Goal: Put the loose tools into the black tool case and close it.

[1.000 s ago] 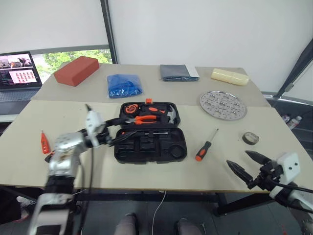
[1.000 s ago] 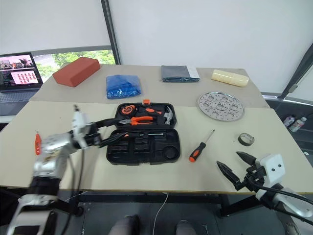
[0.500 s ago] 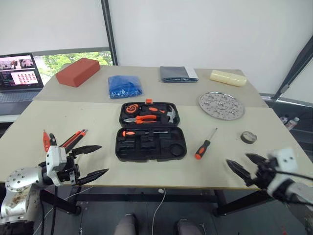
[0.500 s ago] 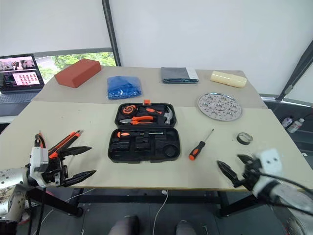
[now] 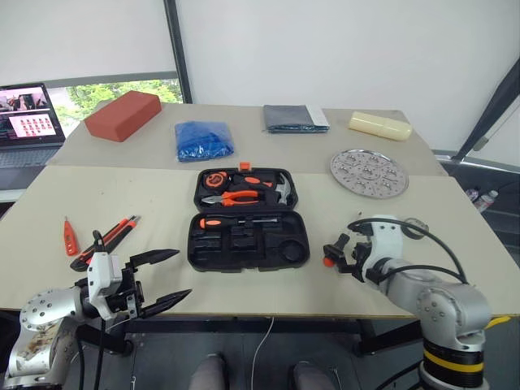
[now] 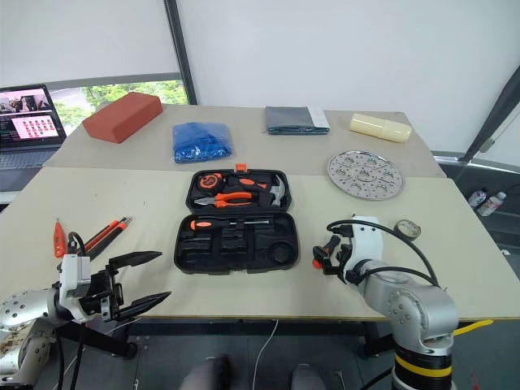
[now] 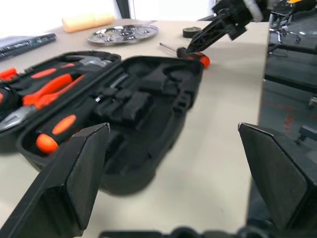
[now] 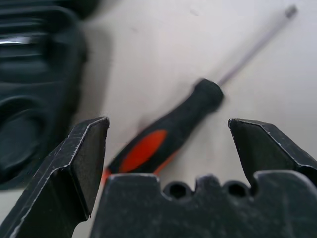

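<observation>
Right pincer (image 8: 168,148) tilts down over the counter (image 5: 122,195), fingers spread either side of a screwdriver (image 8: 163,136), not touching it. Left pincer (image 5: 158,280) hangs level off the near edge, spread and empty, pointing toward the open case (image 5: 248,219); knife (image 5: 106,240) lies just behind it.

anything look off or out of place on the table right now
Nothing damaged or spilled. The black tool case lies open with empty slots, while tools lie loose outside it: a screwdriver to its right, under the open right tool, and a utility knife and small orange hand tool off to its left.
</observation>
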Controlling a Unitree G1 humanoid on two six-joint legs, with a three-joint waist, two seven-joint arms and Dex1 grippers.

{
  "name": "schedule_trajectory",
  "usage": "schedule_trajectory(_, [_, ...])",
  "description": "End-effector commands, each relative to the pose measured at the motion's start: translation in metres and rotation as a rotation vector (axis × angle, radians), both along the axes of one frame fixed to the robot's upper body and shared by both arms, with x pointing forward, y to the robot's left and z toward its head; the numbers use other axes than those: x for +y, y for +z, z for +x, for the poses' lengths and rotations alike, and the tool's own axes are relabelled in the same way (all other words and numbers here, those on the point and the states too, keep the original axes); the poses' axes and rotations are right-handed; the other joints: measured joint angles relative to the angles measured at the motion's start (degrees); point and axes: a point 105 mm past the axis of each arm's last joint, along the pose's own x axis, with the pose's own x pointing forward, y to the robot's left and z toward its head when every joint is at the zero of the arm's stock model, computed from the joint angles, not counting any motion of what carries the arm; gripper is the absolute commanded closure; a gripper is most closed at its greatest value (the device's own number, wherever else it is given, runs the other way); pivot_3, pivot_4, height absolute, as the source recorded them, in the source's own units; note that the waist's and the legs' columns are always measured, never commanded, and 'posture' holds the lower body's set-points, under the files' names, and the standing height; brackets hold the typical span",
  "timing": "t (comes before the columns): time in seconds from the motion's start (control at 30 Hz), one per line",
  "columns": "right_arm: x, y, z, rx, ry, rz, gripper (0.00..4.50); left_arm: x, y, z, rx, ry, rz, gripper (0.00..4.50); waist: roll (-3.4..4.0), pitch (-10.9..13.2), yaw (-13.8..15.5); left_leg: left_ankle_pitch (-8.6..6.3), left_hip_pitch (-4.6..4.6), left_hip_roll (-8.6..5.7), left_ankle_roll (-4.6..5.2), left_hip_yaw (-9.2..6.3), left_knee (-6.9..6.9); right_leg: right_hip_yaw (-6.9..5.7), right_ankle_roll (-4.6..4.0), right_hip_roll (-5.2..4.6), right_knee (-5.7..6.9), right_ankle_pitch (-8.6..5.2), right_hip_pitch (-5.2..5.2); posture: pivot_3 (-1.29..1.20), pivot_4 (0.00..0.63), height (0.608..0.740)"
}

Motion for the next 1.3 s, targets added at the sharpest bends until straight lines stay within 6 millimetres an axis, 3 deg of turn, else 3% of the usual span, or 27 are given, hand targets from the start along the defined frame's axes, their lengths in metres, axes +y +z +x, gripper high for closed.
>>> schedule_trajectory(0.03, [-0.017,-0.011,0.002,0.040,-0.102,-0.071,0.53,-0.004,0.011,0.000,-0.077,-0.035,0.014,0.00,-0.01,0.0,0.0,0.00,0.02,0.03,-0.01,0.02,0.03,-0.01,-0.30,0.00,0.00,-0.10,0.02,0.00,0.150,0.740])
schedule_trajectory(0.23, [-0.017,-0.013,-0.002,0.041,-0.165,-0.019,2.48,-0.012,0.016,0.000,-0.101,-0.079,0.001,0.00,-0.22,-0.2,0.1,-0.29,0.13,0.17,-0.47,0.26,0.08,-0.17,-0.41,-0.10,-0.10,-0.01,0.00,0.00,0.150,0.740])
schedule_trajectory(0.33, [-0.021,0.004,0.004,-0.085,-0.240,0.019,3.46,-0.019,0.020,0.000,-0.111,-0.079,-0.031,0.00,-0.30,-0.2,0.1,-0.29,0.12,0.28,-0.48,0.38,0.09,-0.24,-0.44,-0.10,-0.10,0.01,-0.01,0.00,0.150,0.740])
schedule_trajectory(0.4, [-0.015,0.023,0.008,-0.203,-0.213,0.084,3.48,-0.022,0.024,0.002,-0.117,-0.055,-0.070,0.00,-0.27,-0.2,0.0,-0.29,0.11,0.29,-0.48,0.42,0.08,-0.24,-0.43,-0.10,-0.10,0.01,-0.02,0.00,0.150,0.740])
schedule_trajectory(0.5, [0.005,0.061,0.015,-0.408,-0.034,0.128,3.48,-0.022,0.029,0.005,-0.121,0.002,-0.121,0.00,-0.24,-0.2,-0.2,-0.26,-0.05,0.31,-0.44,0.51,0.06,-0.15,-0.37,-0.06,-0.03,0.05,-0.01,0.00,0.150,0.740])
schedule_trajectory(0.57, [0.031,0.091,0.015,-0.548,0.235,0.099,3.48,-0.017,0.034,0.010,-0.145,0.084,-0.170,0.00,-0.13,-0.1,-0.5,-0.09,-0.04,0.36,-0.17,0.51,0.07,-0.12,-0.32,0.02,0.00,0.04,-0.01,0.00,0.150,0.740])
schedule_trajectory(0.63, [0.061,0.109,0.008,-0.653,0.588,-0.039,3.48,-0.010,0.035,0.014,-0.152,0.165,-0.205,0.00,-0.02,-0.1,-1.0,0.07,-0.02,0.36,0.09,0.58,0.04,-0.01,-0.28,0.04,-0.01,0.06,-0.04,0.00,0.150,0.740])
schedule_trajectory(0.77, [0.093,0.099,0.005,-0.703,1.140,-0.337,3.48,0.003,0.025,0.013,-0.133,0.271,-0.208,0.00,-0.06,-0.1,-1.8,0.07,0.15,0.48,0.10,0.54,-0.03,-0.04,-0.24,0.20,-0.03,-0.07,0.03,0.00,0.150,0.740])
schedule_trajectory(0.87, [0.100,0.085,0.023,-0.656,1.318,-0.466,3.48,0.009,0.020,0.012,-0.135,0.324,-0.197,0.00,-0.09,0.0,-1.8,0.07,0.21,0.49,0.10,0.55,-0.04,-0.02,-0.26,0.22,-0.02,-0.11,0.04,0.00,0.150,0.740])
schedule_trajectory(1.1, [0.096,0.058,0.068,-0.495,1.431,-0.687,3.48,0.006,0.023,0.006,-0.143,0.340,-0.210,0.00,-0.14,0.0,-1.2,0.06,0.06,0.42,0.06,0.68,0.03,-0.03,-0.38,0.08,-0.02,-0.01,-0.05,0.00,0.150,0.740])
schedule_trajectory(1.3, [0.108,0.050,0.081,-0.476,1.443,-0.699,3.48,-0.002,0.021,0.000,-0.113,0.323,-0.214,0.00,-0.14,0.0,-1.5,-0.18,0.06,0.44,-0.34,0.71,-0.07,-0.04,-0.06,0.11,0.04,0.17,-0.10,0.00,0.150,0.740])
